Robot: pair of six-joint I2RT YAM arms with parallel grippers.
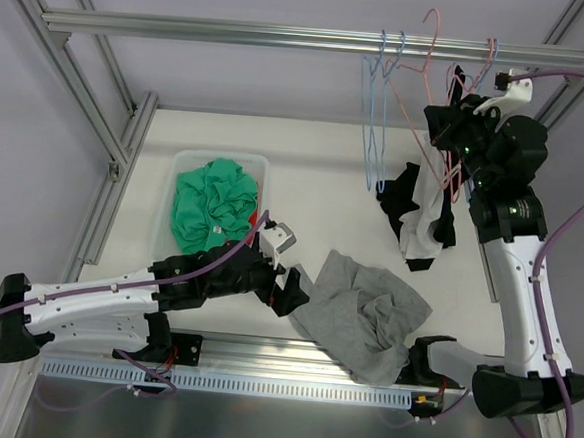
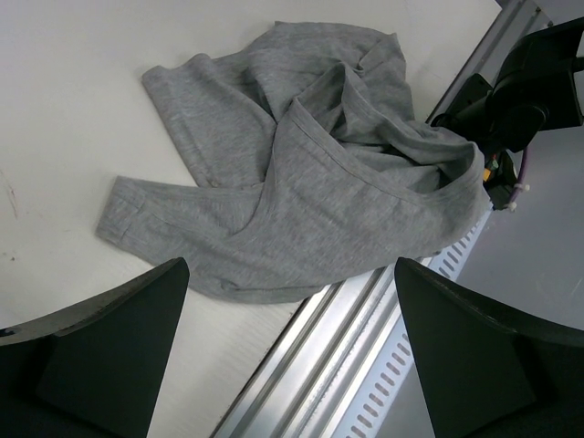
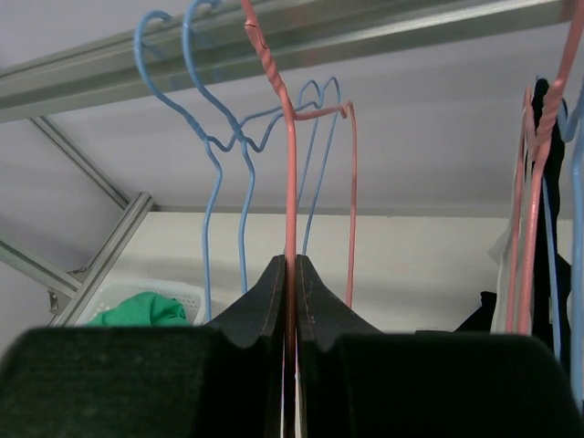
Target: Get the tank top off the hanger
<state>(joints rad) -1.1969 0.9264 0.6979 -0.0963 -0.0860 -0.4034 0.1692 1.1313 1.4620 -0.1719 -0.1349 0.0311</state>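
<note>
1. Looking down from the top camera, the right gripper is raised to the rail at the far right, among the wire hangers. The black-and-white tank top hangs just below it. Whether its lower edge touches the table I cannot tell. Blue hangers hang just to its left. The left gripper lies low beside a crumpled grey garment at the near edge. Green cloth fills a clear bin.
2. From the left wrist, both fingers stand wide apart with nothing between them, above the grey garment, which overhangs the table's metal edge.
3. From the right wrist, the fingers are pinched tight on the wire of a pink hanger that rises to the rail. Black cloth shows at the right edge beside another pink wire. Whether the gripped hanger carries the tank top I cannot tell.
</note>
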